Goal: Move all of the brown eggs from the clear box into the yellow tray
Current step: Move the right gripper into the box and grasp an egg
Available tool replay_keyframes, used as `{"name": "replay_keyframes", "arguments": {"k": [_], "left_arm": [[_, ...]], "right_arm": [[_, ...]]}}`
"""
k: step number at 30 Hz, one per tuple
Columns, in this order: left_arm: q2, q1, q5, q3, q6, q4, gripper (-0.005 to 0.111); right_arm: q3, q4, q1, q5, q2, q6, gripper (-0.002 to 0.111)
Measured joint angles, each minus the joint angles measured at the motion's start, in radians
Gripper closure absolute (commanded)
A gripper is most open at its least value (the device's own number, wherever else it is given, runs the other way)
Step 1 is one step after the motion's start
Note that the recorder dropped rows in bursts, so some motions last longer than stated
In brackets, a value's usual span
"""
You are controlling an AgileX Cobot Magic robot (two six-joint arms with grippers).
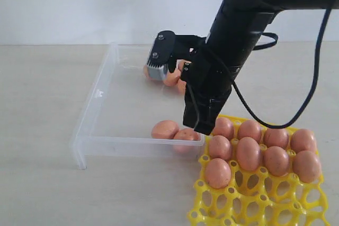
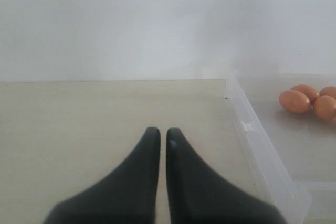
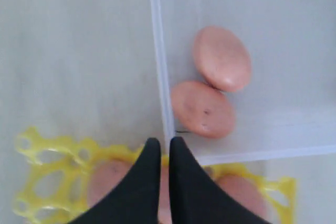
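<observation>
Beige tabletop (image 1: 42,104); shallow clear plastic box (image 1: 92,109) holds leftover small brown oval eggs (image 1: 165,129), two at near wall. Yellow lattice tray (image 1: 254,205) part-filled. Left jaws, right jaws pressed together, empty; right above box-tray edge. Next pick: spread, descend on near pair.

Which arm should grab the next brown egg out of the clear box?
Right. The right gripper hangs beside two brown eggs in the corner of the clear box by the yellow tray; the left gripper is over bare table outside it.

The brown eggs (image 1: 172,78) at the clear box's (image 1: 98,96) far wall are partly hidden by the right arm (image 1: 233,35), and the yellow tray (image 1: 201,185) is cropped.
</observation>
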Motion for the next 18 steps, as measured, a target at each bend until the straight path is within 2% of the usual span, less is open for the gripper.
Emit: {"name": "replay_keyframes", "arguments": {"k": [3,7,9,14,16,18], "left_arm": [[0.0,0.0,0.0,0.0,0.0,0.0,0.103],[0.0,0.0,0.0,0.0,0.0,0.0,0.103],[0.0,0.0,0.0,0.0,0.0,0.0,0.103],[0.0,0.0,0.0,0.0,0.0,0.0,0.103],[0.0,0.0,0.0,0.0,0.0,0.0,0.103],[0.0,0.0,0.0,0.0,0.0,0.0,0.103]], "right_arm": [[-0.036,0.125,-0.035,0.128,0.041,0.007,0.109],[-0.047,0.174,-0.029,0.147,0.04,-0.061,0.106],[-0.049,0.174,-0.009,0.114,0.04,-0.129,0.095],[-0.051,0.067,0.091,-0.051,0.04,-0.213,0.051],[-0.051,0.002,0.121,-0.129,0.04,-0.211,0.044],[-0.051,-0.027,0.137,-0.214,0.04,-0.201,0.045]]}}
